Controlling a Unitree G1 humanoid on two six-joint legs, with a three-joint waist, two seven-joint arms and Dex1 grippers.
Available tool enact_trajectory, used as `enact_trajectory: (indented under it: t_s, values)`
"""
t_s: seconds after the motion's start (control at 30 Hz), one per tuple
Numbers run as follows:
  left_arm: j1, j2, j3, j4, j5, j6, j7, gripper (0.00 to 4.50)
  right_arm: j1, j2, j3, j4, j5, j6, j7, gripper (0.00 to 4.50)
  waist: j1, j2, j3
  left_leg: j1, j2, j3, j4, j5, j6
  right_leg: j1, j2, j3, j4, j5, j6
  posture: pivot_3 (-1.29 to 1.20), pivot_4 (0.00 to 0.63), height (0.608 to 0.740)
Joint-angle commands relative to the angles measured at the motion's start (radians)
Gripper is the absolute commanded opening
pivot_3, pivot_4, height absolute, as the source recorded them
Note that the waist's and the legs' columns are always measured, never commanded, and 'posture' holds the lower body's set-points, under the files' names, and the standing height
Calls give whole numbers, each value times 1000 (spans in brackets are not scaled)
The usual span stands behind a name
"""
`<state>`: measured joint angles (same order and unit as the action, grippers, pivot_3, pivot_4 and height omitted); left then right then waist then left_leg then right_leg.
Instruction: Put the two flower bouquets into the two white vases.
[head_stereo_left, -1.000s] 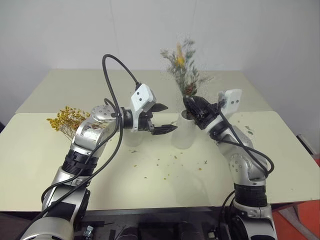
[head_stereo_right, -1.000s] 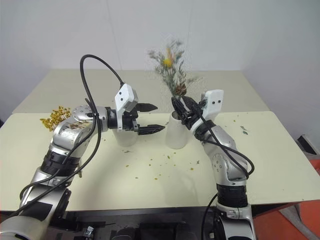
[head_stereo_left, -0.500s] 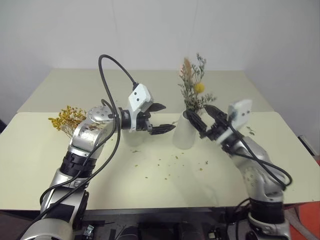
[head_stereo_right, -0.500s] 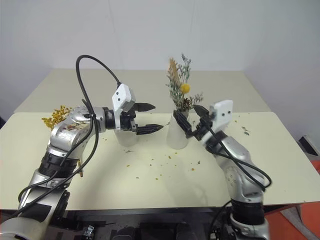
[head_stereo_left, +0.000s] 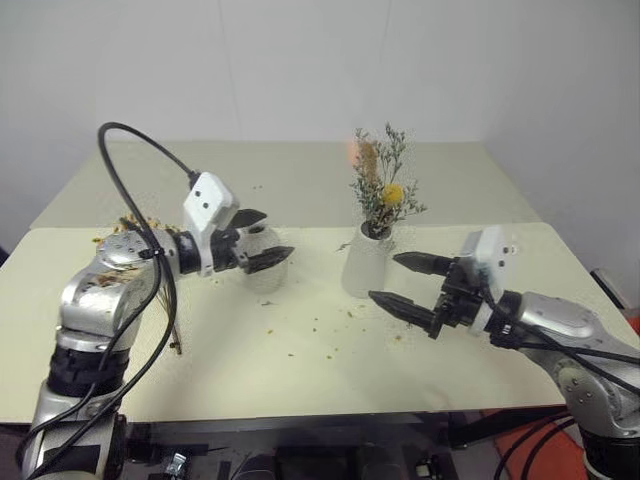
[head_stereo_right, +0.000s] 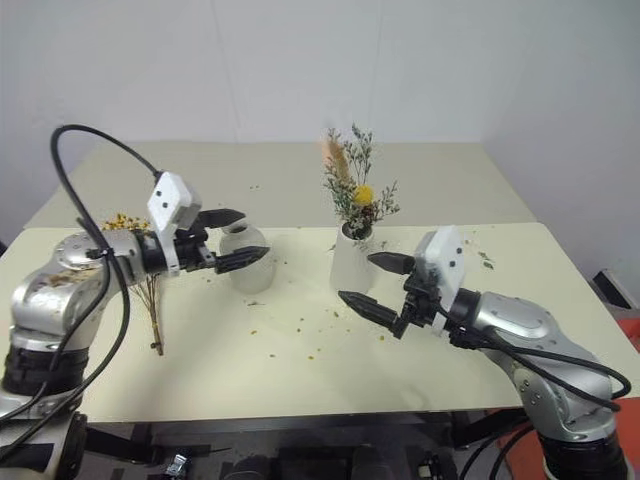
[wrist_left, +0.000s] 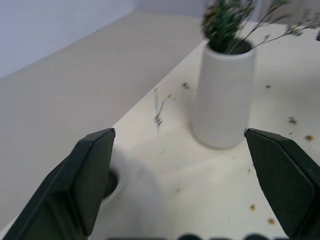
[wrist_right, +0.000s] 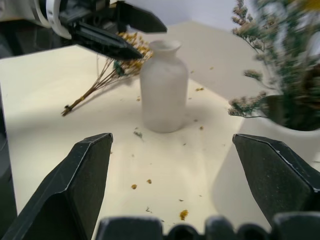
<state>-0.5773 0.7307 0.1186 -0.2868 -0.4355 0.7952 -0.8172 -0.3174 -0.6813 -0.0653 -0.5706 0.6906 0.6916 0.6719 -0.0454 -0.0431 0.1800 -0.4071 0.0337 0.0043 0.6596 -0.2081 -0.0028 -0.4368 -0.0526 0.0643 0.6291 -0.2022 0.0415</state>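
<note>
Sprig bunch in cylinder vase — right gripper open.

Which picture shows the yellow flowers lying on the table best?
The right wrist view: the yellow bouquet lies whole, stems included, behind the round vase. In the eye views the left arm partly covers it.

A pale cream table carries everything, with a second table of a darker, greyer colour butted against its far edge. On it stand a round-bodied white vase, empty, and to its right, apart from it, a straight white vase holding the grey-green bunch with a yellow ball flower. The yellow-orange bunch lies flat at the table's left, stems toward the near edge, and small crumbs are scattered between the vases and the near edge.
</note>
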Motion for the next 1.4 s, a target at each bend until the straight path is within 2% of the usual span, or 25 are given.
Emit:
enact_trajectory:
  t_s: [0.03,0.37,0.5,0.63,0.73,0.93,1.13,1.4]
  values:
    - [42,59,99,-66,-18,34,35,4500,-40,-1,52,-2,-24,-2,18,4486,1,0,0,0,0,0,0,0,0,0,0,0,0,0,0,0,150,740]
    - [201,203,292,-136,-1,171,130,4500,-165,103,183,61,-91,-16,5,4486,3,0,0,0,0,0,0,0,0,0,0,-1,0,0,0,0,150,740]
    - [223,242,319,-148,-7,323,184,4500,-200,143,206,89,-127,-21,-7,4486,5,0,0,0,0,0,0,0,0,0,0,-1,0,0,-1,0,150,740]
    - [204,280,300,-147,-17,523,229,4500,-220,169,225,115,-169,-41,-3,4486,4,-1,0,0,0,0,0,0,0,-1,0,-1,0,0,0,0,150,740]
    - [190,290,268,-143,-24,610,246,4500,-236,187,233,134,-196,-52,-2,4486,4,-1,0,0,0,0,0,0,0,-1,0,-1,1,0,-1,0,150,740]
    - [36,234,150,-14,-23,785,319,4500,-257,216,243,156,-237,-63,0,4486,8,-1,0,0,0,0,0,0,0,-1,-1,-1,1,0,-1,0,150,740]
    - [-110,178,35,281,5,819,405,4500,-259,228,235,153,-252,-63,2,4486,2,-1,-1,0,0,-1,0,0,0,-1,0,-1,1,1,-2,0,150,740]
    - [-158,129,-14,425,19,818,419,4500,-261,227,238,140,-263,-70,13,4486,3,-1,-1,-1,-1,-1,0,0,0,-2,0,-1,2,4,-7,0,150,740]
